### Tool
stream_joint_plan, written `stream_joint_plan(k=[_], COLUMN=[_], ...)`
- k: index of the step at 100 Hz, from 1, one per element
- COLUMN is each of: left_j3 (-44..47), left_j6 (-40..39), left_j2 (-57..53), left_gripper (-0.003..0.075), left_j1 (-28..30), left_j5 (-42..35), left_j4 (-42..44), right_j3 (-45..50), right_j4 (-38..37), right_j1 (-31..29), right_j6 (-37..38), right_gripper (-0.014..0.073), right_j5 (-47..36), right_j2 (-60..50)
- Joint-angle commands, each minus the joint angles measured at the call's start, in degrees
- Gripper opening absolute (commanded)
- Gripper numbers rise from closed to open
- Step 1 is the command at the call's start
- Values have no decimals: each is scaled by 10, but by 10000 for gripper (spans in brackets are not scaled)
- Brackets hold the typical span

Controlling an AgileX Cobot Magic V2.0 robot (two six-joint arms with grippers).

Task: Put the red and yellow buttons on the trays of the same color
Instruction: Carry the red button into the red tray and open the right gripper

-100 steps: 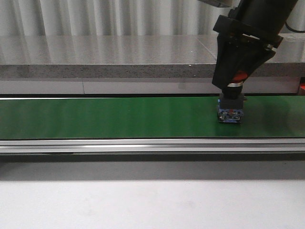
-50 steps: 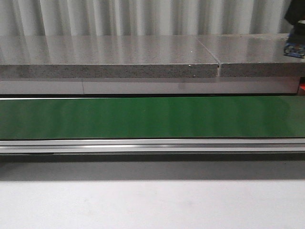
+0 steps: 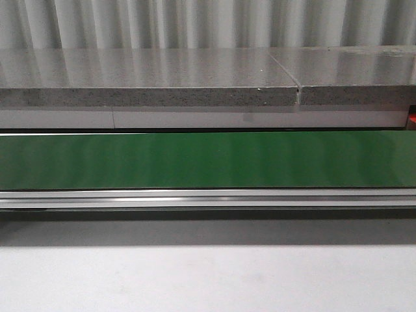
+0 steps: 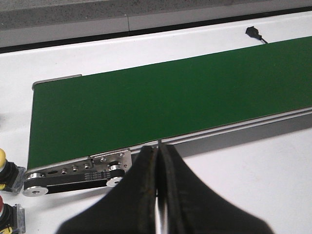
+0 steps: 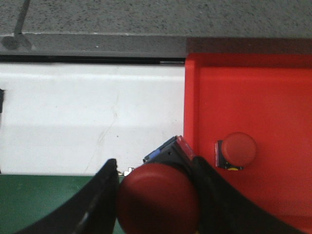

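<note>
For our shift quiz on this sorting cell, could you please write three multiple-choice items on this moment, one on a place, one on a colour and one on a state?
1. Where does the loose round red push button lie?
A. on the green belt
B. in the red plastic tray
C. on the grey stone ledge

2. What colour is the cap of the button in the right pincer?
A. red
B. yellow
C. blue

3. How does the left pincer stand?
A. wide open
B. shut on a button
C. shut, with nothing in it

Answers: 1 B, since the right wrist view shows it resting on the tray floor. 2 A, since the held red-capped button sits between the two fingers. 3 C, since its fingers meet above the green conveyor belt with nothing between them.
</note>
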Motion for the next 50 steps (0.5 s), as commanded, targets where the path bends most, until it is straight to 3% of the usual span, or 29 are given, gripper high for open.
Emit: stream_joint_plan(k=[1,26,50], left_j3=[-15,-15,-15], left_j6=[2,2,2], left_j2=[4,4,4], left_gripper=[-20,-20,-20], left_j1=[-5,-5,-5], left_j5=[-41,-41,-41], left_j4=[-9,-9,-9], right_j3=[-20,-16,3], right_j4=[15,15,12], right_j1=[-19,-48,-62], right_j6=[16,29,70], right_gripper=[131,131,131], right_j5=[-9,33,25], right_j2=[-15,37,70])
